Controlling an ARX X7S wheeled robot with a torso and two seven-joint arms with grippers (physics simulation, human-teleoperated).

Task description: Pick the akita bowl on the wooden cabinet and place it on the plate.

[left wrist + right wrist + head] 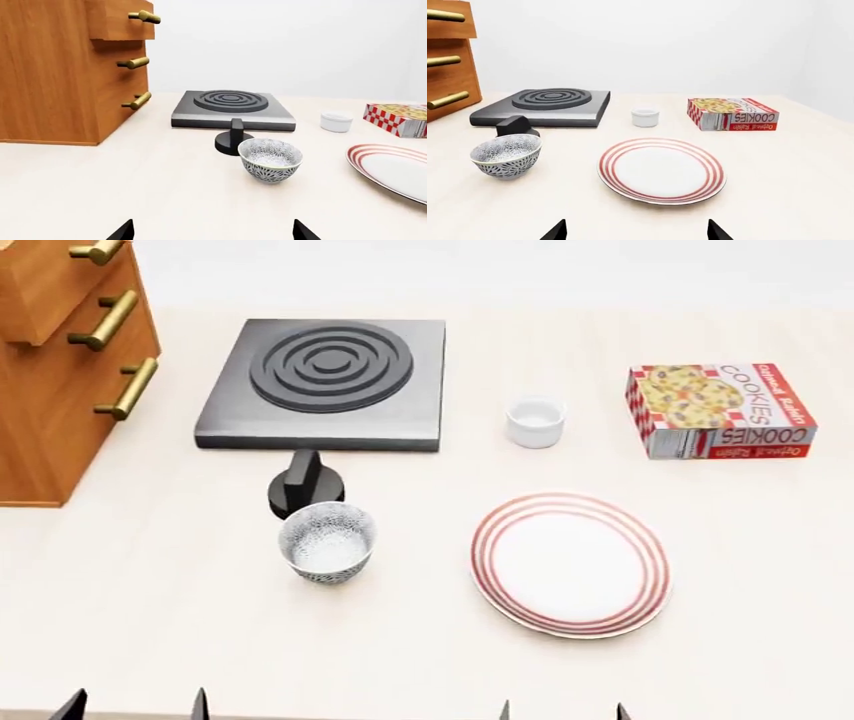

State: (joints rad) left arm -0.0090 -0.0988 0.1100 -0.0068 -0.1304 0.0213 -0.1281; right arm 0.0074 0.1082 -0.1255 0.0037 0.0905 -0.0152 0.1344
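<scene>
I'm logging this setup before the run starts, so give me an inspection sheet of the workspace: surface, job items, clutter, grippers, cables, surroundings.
Surface: pale counter, no spills seen.
Job's things: patterned bowl upright on the counter, not on the wooden cabinet; red-ringed plate empty, apart from the bowl.
Clutter: stove plate with black knob right behind the bowl; small white cup; cookie box.
Grippers: left gripper and right gripper low at the counter's near edge, jaws open, holding nothing.
Cables: nothing seen.
Surroundings: plain white wall.
</scene>
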